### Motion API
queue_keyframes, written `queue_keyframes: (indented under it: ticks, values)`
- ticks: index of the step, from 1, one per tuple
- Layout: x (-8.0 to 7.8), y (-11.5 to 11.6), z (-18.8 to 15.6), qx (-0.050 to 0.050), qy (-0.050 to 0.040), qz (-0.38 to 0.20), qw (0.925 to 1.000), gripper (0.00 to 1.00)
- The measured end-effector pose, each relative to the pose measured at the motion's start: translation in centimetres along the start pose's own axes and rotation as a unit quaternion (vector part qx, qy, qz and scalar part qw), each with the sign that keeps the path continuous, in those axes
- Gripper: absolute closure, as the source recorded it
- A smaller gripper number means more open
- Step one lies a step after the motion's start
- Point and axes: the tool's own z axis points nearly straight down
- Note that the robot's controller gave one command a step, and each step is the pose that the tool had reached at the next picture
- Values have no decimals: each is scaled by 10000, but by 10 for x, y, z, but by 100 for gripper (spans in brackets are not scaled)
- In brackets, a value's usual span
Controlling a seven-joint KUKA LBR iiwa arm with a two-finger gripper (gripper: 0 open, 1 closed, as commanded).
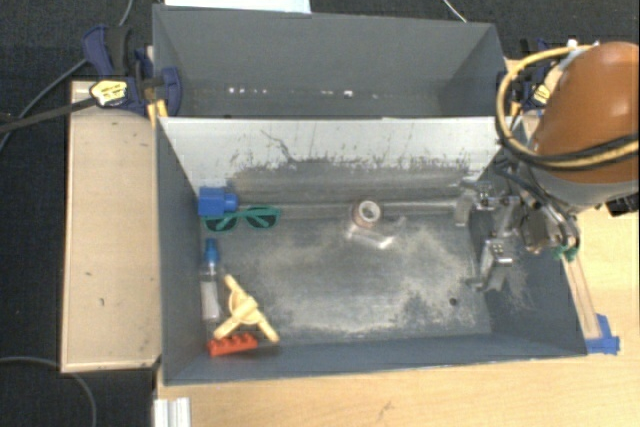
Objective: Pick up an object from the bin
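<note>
My gripper (490, 277) hangs at the right side of the bin, close to the right wall, its metal fingers pointing down over bare floor. Nothing shows between the fingers. The nearest loose thing is a small clear tape roll (368, 213) lying near the middle of the back edge, well to the left of the gripper.
Along the left wall lie a blue block (215, 203), green sunglasses (250, 216), a grey marker with a blue cap (210, 280), a yellow wooden toy figure (245, 312) and an orange-red brick (232, 345). The arm's orange cover sits above the bin's right rim.
</note>
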Motion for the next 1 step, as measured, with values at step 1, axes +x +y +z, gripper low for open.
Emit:
queue_keyframes:
  ticks: [1]
  values:
    - [-1, 0, -4, 5, -43, -17, 10000, 0]
